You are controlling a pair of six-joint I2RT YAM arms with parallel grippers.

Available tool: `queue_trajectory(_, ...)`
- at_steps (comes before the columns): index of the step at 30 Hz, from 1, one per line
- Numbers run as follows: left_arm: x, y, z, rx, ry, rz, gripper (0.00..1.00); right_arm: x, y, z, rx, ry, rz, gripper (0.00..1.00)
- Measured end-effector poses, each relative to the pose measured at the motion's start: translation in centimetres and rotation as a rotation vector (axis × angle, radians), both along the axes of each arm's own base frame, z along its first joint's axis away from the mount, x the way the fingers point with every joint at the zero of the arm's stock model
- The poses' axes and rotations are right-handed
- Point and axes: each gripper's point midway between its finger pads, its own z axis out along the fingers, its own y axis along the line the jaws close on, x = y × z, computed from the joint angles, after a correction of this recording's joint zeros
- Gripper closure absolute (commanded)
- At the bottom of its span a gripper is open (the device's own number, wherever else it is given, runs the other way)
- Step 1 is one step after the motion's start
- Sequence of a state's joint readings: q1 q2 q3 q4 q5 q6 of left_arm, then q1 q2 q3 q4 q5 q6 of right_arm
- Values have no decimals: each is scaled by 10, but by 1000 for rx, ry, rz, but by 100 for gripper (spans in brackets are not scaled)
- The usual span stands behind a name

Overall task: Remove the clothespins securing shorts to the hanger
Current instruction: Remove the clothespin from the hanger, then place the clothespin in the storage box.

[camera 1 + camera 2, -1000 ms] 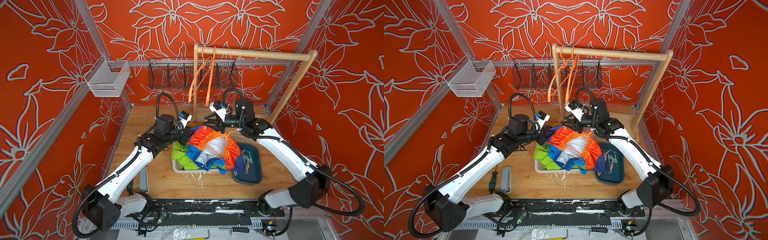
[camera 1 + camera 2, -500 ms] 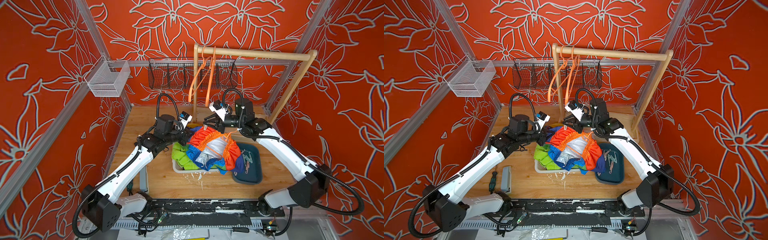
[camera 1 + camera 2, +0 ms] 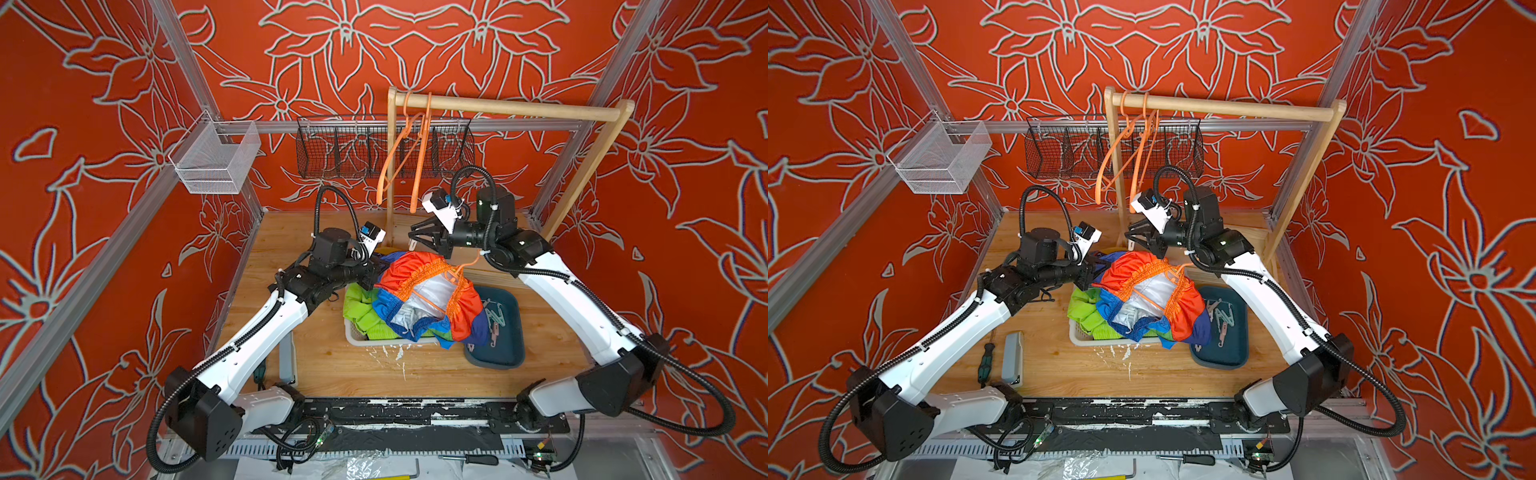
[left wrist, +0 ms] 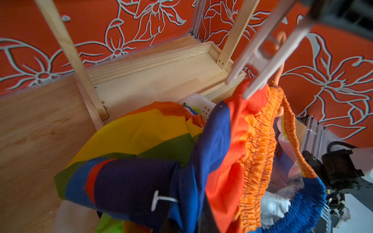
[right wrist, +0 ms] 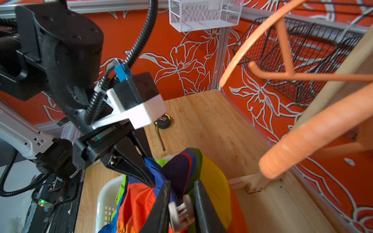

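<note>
The rainbow shorts (image 3: pixel 415 274) hang on an orange hanger (image 3: pixel 433 304) above a white basket (image 3: pixel 353 337). My left gripper (image 3: pixel 376 276) is shut on the shorts' left edge, as the right wrist view shows (image 5: pixel 151 177). My right gripper (image 3: pixel 415 237) is at the far edge of the waistband. Its black fingers (image 5: pixel 162 203) are shut on a pale clothespin (image 5: pixel 180 211) lifted off the fabric. The same clothespin (image 4: pixel 262 58) is in front of the red cloth in the left wrist view. Fabric (image 4: pixel 141 181) hides the left jaws there. Lime green shorts (image 3: pixel 361 309) lie in the basket.
A dark teal tray (image 3: pixel 500 359) right of the basket holds several loose clothespins (image 3: pixel 494 322). Behind stands a wooden rack (image 3: pixel 498 109) with two empty orange hangers (image 3: pixel 419 166), close above my right gripper. A tape measure (image 5: pixel 163 122) lies on the table at the back.
My right gripper's jaws have drawn in on the clothespin. My right arm has risen a little; my left arm and the shorts stay where they were.
</note>
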State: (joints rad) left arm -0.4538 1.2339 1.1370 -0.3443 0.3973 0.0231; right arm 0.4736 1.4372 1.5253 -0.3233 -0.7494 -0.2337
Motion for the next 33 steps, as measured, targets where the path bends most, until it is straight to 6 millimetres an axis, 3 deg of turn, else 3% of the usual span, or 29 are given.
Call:
queue_trajectory(11, 9, 15, -9, 51, 9, 87, 100, -11, -16, 13, -12, -38, -58, 79)
queue_trajectory(16, 26, 49, -8, 61, 17, 227, 100, -31, -42, 11, -44, -45, -145, 78)
queue_trajectory(20, 32, 78, 8, 43, -18, 327, 100, -38, -75, -2, -72, -25, -277, 78)
queue_trajectory(24, 29, 101, 29, 18, -73, 396, 100, -34, -109, -36, -104, 45, -450, 77)
queue_trajectory(33, 26, 118, 36, 4, -95, 451, 100, -29, -187, -173, -236, 321, -873, 75)
